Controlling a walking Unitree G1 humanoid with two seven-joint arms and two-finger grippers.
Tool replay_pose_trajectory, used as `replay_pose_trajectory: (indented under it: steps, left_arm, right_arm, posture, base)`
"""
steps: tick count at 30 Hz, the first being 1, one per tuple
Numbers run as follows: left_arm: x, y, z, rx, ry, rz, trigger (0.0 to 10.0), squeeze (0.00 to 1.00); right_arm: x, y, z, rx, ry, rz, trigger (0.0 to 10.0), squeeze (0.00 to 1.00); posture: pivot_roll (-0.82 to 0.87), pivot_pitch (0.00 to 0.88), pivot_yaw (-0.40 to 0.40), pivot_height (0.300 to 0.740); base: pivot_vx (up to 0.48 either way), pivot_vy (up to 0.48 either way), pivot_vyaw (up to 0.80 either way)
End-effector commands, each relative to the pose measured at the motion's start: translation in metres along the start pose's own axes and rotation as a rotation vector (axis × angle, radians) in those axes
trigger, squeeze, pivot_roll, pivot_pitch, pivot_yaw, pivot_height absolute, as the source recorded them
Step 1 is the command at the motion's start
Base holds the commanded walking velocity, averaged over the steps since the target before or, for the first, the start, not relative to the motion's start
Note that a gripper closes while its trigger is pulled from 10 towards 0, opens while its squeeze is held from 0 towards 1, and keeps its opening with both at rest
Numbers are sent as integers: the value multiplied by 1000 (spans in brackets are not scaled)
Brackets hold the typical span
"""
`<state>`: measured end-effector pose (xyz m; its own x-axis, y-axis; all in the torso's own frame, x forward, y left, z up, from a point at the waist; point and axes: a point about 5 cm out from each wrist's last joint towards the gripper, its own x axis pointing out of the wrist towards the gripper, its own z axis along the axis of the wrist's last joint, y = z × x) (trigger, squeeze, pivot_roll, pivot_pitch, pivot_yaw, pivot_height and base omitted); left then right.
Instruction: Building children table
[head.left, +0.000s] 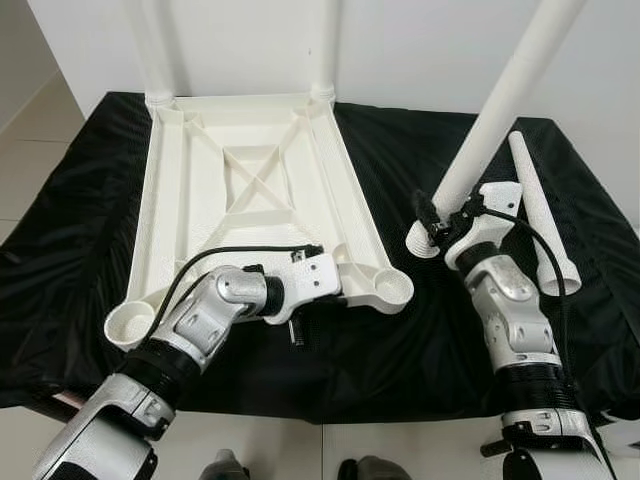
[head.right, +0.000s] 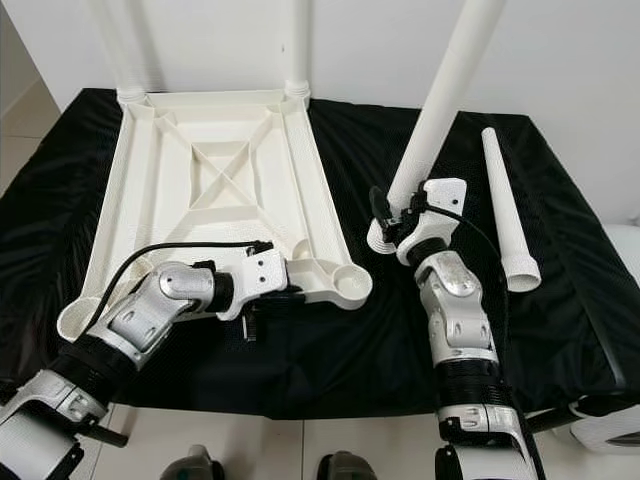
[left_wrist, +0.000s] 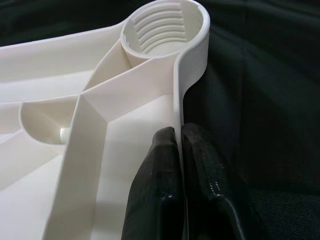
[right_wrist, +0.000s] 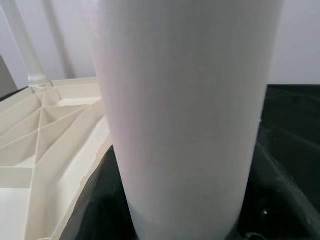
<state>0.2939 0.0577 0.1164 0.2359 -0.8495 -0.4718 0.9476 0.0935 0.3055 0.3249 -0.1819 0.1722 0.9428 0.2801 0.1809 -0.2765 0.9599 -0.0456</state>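
Observation:
The white table top (head.left: 250, 180) lies upside down on a black cloth. Two white legs (head.left: 327, 45) stand in its far corner sockets. My left gripper (left_wrist: 178, 131) is shut on the table top's near rim, just short of the empty threaded socket (left_wrist: 165, 27) at the near right corner (head.left: 392, 288). My right gripper (head.left: 432, 228) is shut on a third white leg (head.left: 500, 100) near its threaded end. That leg leans up and to the right, its threaded end low over the cloth beside the near right socket. Close up, the leg (right_wrist: 185, 115) blocks most of the right wrist view.
A fourth white leg (head.left: 540, 215) lies loose on the black cloth (head.left: 420, 350) at the right. The near left socket (head.left: 130, 322) is empty. A white wall stands behind, tiled floor lies to the left, and the cloth's front edge runs close to my body.

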Motion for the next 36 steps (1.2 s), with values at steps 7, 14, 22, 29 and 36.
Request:
replay_pose_trajectory:
  steps: [7, 14, 22, 29, 36]
  left_arm:
    - [4, -8, -24, -76, 95, 18, 10000, 0]
    - [2, -7, -24, -76, 93, 36, 10000, 0]
    - [0, -6, -25, -75, 93, 47, 10000, 0]
    - [-1, -5, -25, -69, 96, 51, 10000, 0]
    - [0, -4, -25, -66, 98, 56, 10000, 0]
  right_arm:
    - [-5, 22, 4, 46, 6, 103, 10000, 0]
    - [-9, 36, 1, 33, 55, 158, 10000, 0]
    - [-16, 46, -1, 33, 115, 214, 10000, 0]
    - [-23, 52, 4, 37, 125, 239, 10000, 0]
    - [-35, 54, 5, 24, 133, 257, 10000, 0]
  posture:
    - [-5, 52, -35, 740]
    - [4, 56, -47, 740]
    - [6, 48, -56, 740]
    - [-1, 39, -58, 740]
    - [-11, 28, -56, 740]
  base:
    - [0, 0, 0]
    - [0, 0, 0]
    - [0, 0, 0]
    - [0, 0, 0]
    - [0, 0, 0]
